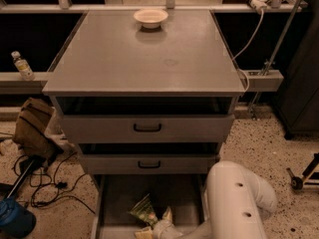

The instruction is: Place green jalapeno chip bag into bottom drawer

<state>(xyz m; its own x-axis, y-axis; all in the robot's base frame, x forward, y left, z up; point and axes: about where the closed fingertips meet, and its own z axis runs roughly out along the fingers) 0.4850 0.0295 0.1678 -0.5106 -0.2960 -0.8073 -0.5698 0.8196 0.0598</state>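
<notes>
Grey metal walls of the bottom drawer (97, 210) stand pulled out, and the green jalapeno chip bag (143, 212) lies inside it, low over the floor towards the front. The pincer (160, 228) is down in the drawer right against the bag, at the lower edge of the view; it is open and does not grip the bag. I judge the task nearly done: what remains is lifting the white arm (234, 203) clear. The bag looks crumpled, pale green with white patches, and tilted on its edge.
</notes>
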